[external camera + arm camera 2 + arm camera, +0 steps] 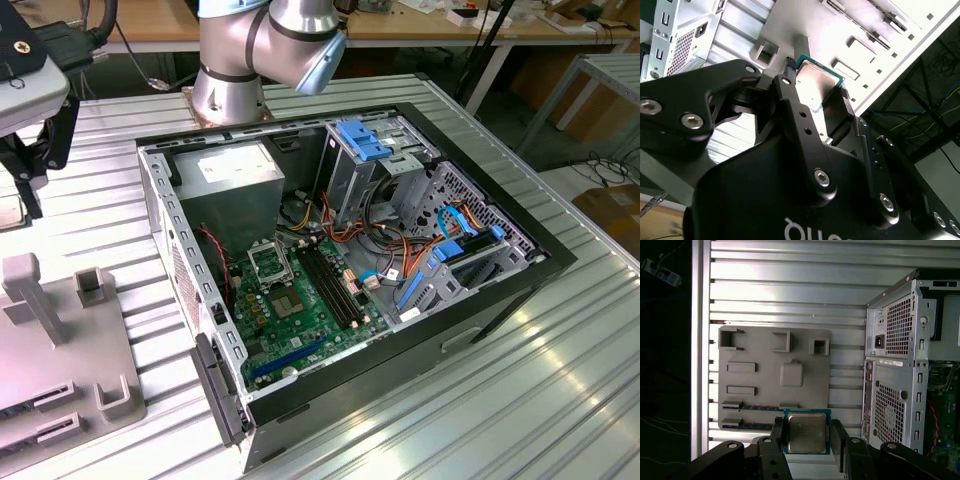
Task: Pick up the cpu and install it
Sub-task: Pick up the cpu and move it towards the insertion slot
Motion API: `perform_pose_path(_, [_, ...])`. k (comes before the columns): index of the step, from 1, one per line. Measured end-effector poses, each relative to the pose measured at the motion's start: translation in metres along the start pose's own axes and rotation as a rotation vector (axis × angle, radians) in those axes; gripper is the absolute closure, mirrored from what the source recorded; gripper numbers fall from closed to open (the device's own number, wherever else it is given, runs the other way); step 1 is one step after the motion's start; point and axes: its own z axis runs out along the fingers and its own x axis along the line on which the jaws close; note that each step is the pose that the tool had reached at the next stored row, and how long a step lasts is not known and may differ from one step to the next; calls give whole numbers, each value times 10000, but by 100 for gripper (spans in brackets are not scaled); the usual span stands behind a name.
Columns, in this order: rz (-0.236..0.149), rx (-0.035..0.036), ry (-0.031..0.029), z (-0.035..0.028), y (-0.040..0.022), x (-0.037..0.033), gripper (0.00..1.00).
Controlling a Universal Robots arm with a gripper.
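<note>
Here the claw (806, 432) is clenched on the cpu (806, 436), its two black fingers (777, 435) only as far apart as the chip is wide. Each finger presses one of two opposite edges, and the other two edges are free.

In the first wrist view, the cpu's silver-grey metal top faces the camera flat on, with a thin green rim around it. The chip is square, so it has no long axis; its sides run in line with the fingers.

In the second wrist view, the cpu (816, 86) sits tilted at the tips of the claw (816, 90), clear of everything but the fingers (790, 95).

Behind the chip lies a grey tray (755, 375) with raised blocks and slots, resting on a ribbed metal table (790, 285). The chip appears in front of the tray's near edge. Beside the tray stands an open case (895, 365).

In the exterior view, the case (480, 300) lies open, with a green board (300, 320) and a black square socket (268, 262) inside it. The arm (260, 40) rises behind the case.
</note>
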Motion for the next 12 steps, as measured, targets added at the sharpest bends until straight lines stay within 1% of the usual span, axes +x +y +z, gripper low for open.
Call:
perform_pose_path(9, [-4,-2,-3,4,-8,-3,53])
perform_pose_path(12, [-2,0,-1,7,-10,-30,53])
